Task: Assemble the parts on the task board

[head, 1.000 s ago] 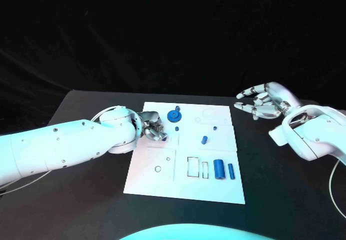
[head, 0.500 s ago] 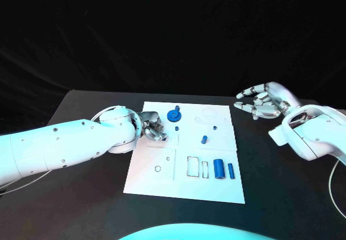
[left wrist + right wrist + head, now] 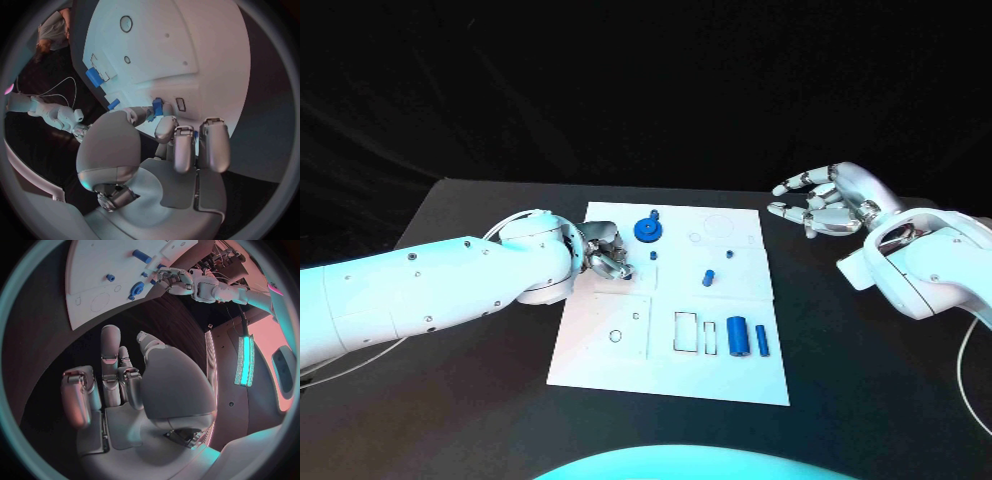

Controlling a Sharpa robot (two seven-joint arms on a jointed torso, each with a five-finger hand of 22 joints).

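1. The left robot hand (image 3: 606, 252) is hovering over the left edge of the task board (image 3: 620, 365), toward its far half; its fingers are curling inward, and in the left wrist view a small blue part (image 3: 157, 106) is sitting at the fingertips (image 3: 164, 127), apparently pinched, though the contact itself is hard to make out.
2. The right robot hand (image 3: 822, 205) is hanging above the counter (image 3: 473, 215) just off the board's far right corner; its fingers are spreading loosely and holding nothing.
3. On the board, a round blue gear (image 3: 648, 232) is sitting near the far edge, just right of the left robot hand; a small blue peg (image 3: 655, 256) is lying a little nearer than the gear; another short blue piece (image 3: 710, 278) is resting near the middle; two longer blue bars (image 3: 738, 338) are lying side by side toward the near right, beside a rectangular slot outline (image 3: 687, 333).
4. Judging by this, the step in hand is holding a small part still with the left robot hand over the far left of the board.
5. The next move is probably calling for lining the piece up over its matching hole, lowering it straight, and easing the fingers apart only once it is seated; which hole is meant cannot be told.
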